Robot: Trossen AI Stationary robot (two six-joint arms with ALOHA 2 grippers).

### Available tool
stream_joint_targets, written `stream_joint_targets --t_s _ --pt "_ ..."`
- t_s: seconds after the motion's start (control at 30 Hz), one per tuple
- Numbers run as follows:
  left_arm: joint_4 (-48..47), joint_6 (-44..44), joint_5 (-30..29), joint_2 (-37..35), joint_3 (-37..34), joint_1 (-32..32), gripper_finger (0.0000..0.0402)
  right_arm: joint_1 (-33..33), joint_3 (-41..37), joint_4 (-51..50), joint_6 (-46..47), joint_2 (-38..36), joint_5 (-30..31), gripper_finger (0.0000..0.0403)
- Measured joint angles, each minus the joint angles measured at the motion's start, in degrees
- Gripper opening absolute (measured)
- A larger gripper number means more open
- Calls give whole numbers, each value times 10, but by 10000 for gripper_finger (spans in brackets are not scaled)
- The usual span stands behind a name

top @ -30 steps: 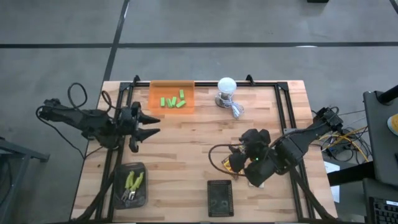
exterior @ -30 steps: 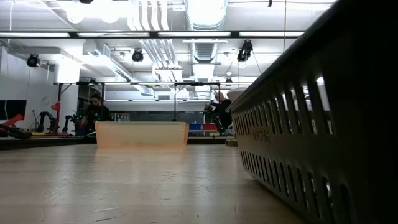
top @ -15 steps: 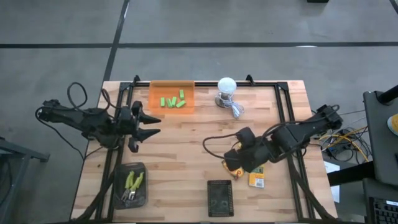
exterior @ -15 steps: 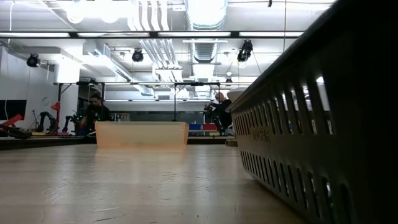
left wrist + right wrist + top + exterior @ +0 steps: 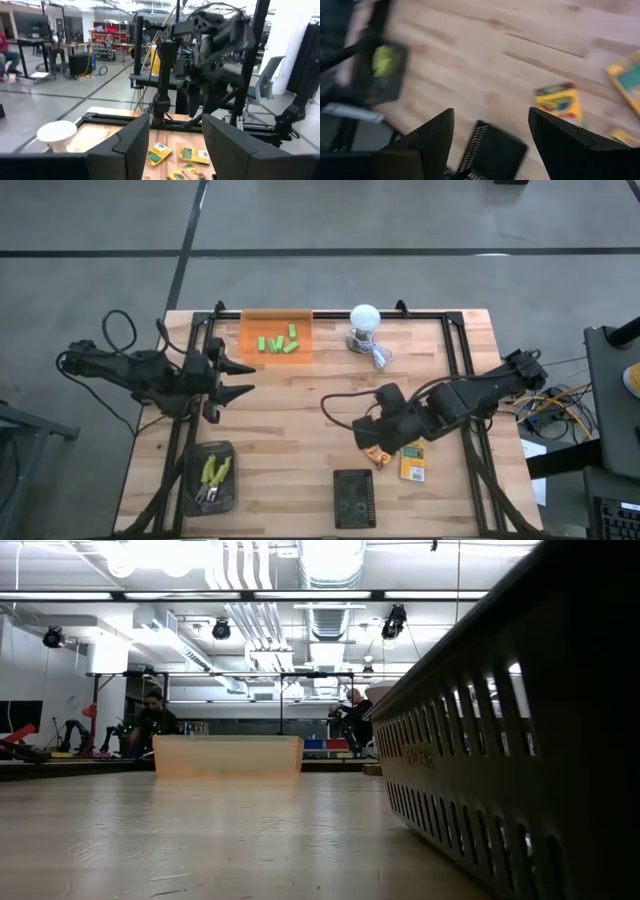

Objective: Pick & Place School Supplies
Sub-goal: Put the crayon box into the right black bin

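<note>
In the high view, two flat yellow-and-green crayon boxes [image 5: 378,456] [image 5: 412,464] lie flat on the wood near the table's right-near part. The right wrist view shows three: [image 5: 560,102], [image 5: 625,75], [image 5: 622,136]. My right gripper [image 5: 364,429] [image 5: 490,131] is open, empty, and hovers just left of them. Several bright-green blocks [image 5: 278,341] lie in an orange tray [image 5: 250,330] at the far edge. Two yellow-green-handled pliers [image 5: 213,472] lie in a black tray [image 5: 226,498] at the near-left. My left gripper [image 5: 236,379] [image 5: 176,142] is open and waits over the table's left side.
A black slotted basket [image 5: 353,498] [image 5: 500,740] [image 5: 492,152] stands at the near edge, just near of the right gripper. A white bulb-like object [image 5: 364,318] [image 5: 56,132] with a cable sits at the far edge. Black frame rails run along both sides. People sit in the room beyond.
My right gripper has moved toward the table's left edge and slightly toward the near edge, stretching out low over the wood. One crayon box that the arm covered now shows. The left arm has barely stirred.
</note>
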Motion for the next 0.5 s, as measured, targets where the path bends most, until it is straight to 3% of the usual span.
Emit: stream_joint_targets --t_s 0.23,0.5 --pt "1 75 -11 0 34 27 188 -28 0 -133 127 4 -30 236" --pt "-20 131 30 0 98 53 188 -73 0 -199 137 4 -65 231"
